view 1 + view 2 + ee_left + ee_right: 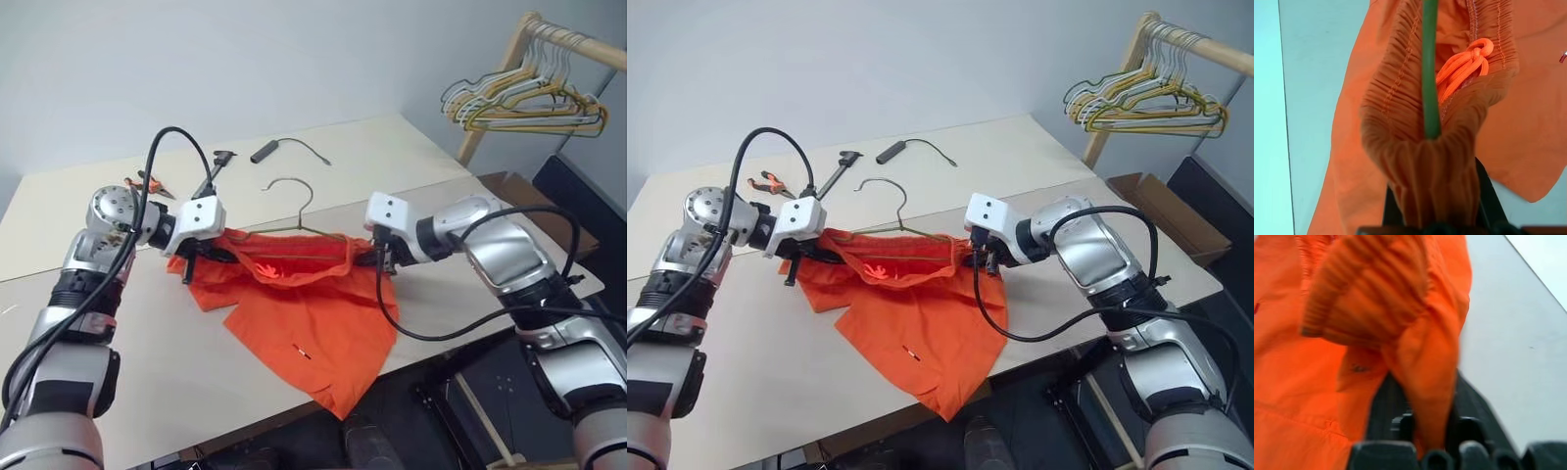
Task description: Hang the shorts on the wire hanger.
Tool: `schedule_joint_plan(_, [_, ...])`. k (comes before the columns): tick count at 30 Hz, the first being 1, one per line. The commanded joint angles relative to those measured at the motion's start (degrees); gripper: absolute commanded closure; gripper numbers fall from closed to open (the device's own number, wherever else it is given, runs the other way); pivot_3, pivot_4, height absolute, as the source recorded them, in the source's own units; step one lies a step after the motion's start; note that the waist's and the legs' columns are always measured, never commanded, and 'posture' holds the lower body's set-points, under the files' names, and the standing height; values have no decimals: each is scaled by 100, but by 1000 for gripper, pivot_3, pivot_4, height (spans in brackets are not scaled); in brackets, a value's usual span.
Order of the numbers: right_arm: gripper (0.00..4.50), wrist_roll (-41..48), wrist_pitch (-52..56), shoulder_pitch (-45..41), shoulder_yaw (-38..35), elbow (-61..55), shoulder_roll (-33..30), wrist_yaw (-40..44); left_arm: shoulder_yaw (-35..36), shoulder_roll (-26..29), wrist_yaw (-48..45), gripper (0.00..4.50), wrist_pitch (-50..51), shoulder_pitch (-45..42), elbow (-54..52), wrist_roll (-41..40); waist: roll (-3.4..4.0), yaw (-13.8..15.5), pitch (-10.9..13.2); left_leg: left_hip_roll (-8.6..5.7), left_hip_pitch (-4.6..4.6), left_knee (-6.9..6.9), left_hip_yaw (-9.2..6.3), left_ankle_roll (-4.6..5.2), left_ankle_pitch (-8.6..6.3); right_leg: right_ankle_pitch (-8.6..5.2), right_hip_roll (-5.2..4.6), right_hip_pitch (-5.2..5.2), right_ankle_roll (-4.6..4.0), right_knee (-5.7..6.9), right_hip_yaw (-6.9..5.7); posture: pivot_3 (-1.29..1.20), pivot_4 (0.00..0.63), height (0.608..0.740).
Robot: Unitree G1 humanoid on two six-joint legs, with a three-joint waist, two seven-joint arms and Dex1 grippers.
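A: At the centre of the frame, on the pale table (118, 343), the orange shorts (304, 323) hang by their waistband between two grippers, the wire hanger (294, 211) threaded through it, hook up.

B: And the grip?

A: The left gripper (1432, 215) is clamped on gathered waistband; the right gripper (1430, 431) is pinched shut on fabric at the opposite end.

B: Next?

A: Probably settling the waistband evenly along the hanger, without tugging it off.

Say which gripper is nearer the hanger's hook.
Left, slightly. The right gripper grips the shorts just past the wire hanger, whose hook sits slightly toward the left gripper; the left gripper holds the waistband's other end.
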Motion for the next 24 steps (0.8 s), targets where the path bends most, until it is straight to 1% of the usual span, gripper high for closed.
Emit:
schedule_joint_plan(1, [4491, 213, 71, -225, -283, 74, 13, 230, 95, 61, -151, 4500, -66, -29, -191, -166, 0, 2, 0, 0, 0, -1, 0, 0, 0, 0, -1, 0, 0, 0, 0, -165, 63, 740])
schedule_joint_plan(4, [4491, 421, 277, -226, -426, 52, -20, 420, 121, 42, -197, 4500, -105, -25, -185, -210, 1, 10, 0, -1, -1, 3, 0, 1, 0, 1, -3, 2, 1, 0, -1, -171, 64, 740])
schedule_joint_plan(6, [4500, 583, 474, -164, -539, -56, -88, 523, 186, 8, -242, 3929, -45, -38, -186, -323, 1, 17, 0, -1, -1, 4, 0, 1, -1, 1, -4, 3, 2, 0, 0, -173, 63, 740])
schedule_joint_plan(7, [4500, 649, 553, -114, -589, -134, -136, 548, 227, -7, -282, 3767, -52, -44, -185, -406, 1, 17, 0, -1, -1, 4, 0, 2, -1, 1, -4, 2, 2, 0, -1, -175, 63, 740])
schedule_joint_plan(11, [4500, 956, 935, 283, -861, -589, -390, 522, 420, -46, -229, 2551, 25, -106, -170, -663, 1, 28, 1, -1, -2, 2, -3, 4, -2, 1, -6, 1, 2, 0, -3, -180, 64, 740])
schedule_joint_plan(13, [4500, 1129, 1193, 583, -1049, -905, -528, 420, 550, -52, -144, 1855, 136, -122, -171, -783, 1, 25, 1, -1, -3, 3, -4, 5, -3, 1, -7, 2, 2, -1, -6, -191, 64, 740])
schedule_joint_plan(19, [4500, 1730, 2005, 1637, -1800, -1978, -885, -60, 967, -112, 439, 14, 462, -281, -148, -1019, 1, 27, 1, -1, -1, 6, -4, 6, -4, 1, -10, 6, 2, -1, -3, -196, 66, 740])
schedule_joint_plan(21, [4500, 1905, 2283, 1969, -2061, -2267, -957, -286, 1166, -177, 694, 14, 703, -353, -215, -1195, 1, 30, 1, -1, -1, 6, -4, 8, -4, 1, -9, 8, 2, -1, -2, -201, 66, 740])
schedule_joint_plan(23, [4500, 2106, 2695, 2308, -2505, -2517, -929, -622, 1461, -315, 1144, 14, 1501, -432, -488, -1542, 0, 40, 0, -1, 0, 5, -3, 9, -5, 2, -10, 10, 3, -3, -1, -202, 66, 740])
schedule_joint_plan(24, [4500, 2207, 2965, 2481, -2826, -2617, -856, -841, 1574, -331, 1132, 14, 1866, -363, -776, -1812, 1, 47, 0, 0, 0, 9, -3, 13, -7, 2, -9, 10, 4, -1, -1, -206, 66, 740])
